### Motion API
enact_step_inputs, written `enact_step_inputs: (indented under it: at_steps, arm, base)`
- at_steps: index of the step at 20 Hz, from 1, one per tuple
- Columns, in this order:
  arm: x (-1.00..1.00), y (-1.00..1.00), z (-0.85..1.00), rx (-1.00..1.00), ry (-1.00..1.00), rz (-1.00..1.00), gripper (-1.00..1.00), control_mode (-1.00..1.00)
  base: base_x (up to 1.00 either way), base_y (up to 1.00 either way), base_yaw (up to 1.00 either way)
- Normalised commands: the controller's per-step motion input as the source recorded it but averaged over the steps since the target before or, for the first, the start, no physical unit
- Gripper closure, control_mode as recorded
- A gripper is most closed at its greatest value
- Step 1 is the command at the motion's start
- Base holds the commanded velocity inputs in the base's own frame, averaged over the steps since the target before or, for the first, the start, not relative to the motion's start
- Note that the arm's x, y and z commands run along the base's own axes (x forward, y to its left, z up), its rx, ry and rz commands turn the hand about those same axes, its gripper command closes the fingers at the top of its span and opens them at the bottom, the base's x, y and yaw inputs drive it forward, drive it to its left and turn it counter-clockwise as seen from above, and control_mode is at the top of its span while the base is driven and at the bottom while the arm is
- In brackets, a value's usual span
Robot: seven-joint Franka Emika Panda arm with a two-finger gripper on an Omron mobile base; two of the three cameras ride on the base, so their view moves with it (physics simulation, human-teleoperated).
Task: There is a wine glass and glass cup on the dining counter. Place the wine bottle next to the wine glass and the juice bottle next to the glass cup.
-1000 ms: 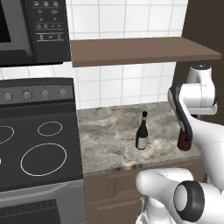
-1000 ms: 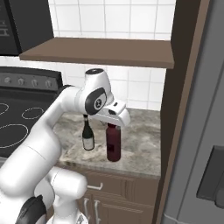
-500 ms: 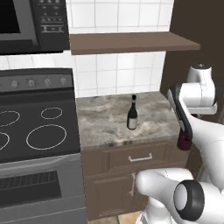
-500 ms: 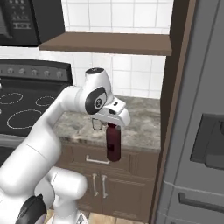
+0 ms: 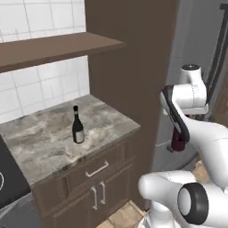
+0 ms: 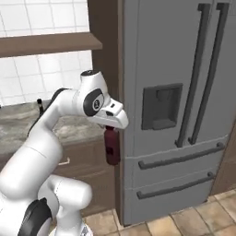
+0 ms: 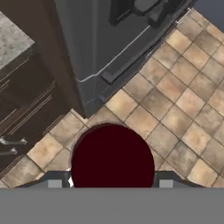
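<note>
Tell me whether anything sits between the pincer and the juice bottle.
Nothing does. The pincer is already shut on the juice bottle, which hangs in the air in front of the refrigerator, above the tiled floor. The wine bottle stands apart on the kitchen counter.

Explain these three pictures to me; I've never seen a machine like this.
It is a white robot arm on a driving base, in a rendered kitchen. Two pictures come from cameras on the base, behind the arm to its left and right. The third looks down along the gripper at the tiled floor. The gripper is shut on a juice bottle, dark red, carried in the air beside the fridge; in the hand view its top is the dark round shape. A wine bottle stands alone on the stone counter under a shelf.
</note>
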Motion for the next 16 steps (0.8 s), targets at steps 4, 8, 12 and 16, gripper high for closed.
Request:
enact_step_inputs:
  at_steps: [4, 8, 12, 16]
  arm:
    - [0.00, 0.00, 0.00, 0.00, 0.00, 0.00, 1.00, 1.00]
    - [0.00, 0.00, 0.00, 0.00, 0.00, 0.00, 1.00, 1.00]
    - [0.00, 0.00, 0.00, 0.00, 0.00, 0.00, 1.00, 1.00]
    - [0.00, 0.00, 0.00, 0.00, 0.00, 0.00, 1.00, 1.00]
  base:
    - [0.00, 0.13, -0.90]
    - [0.00, 0.13, -0.90]
    - [0.00, 0.12, -0.92]
    - [0.00, 0.12, -0.94]
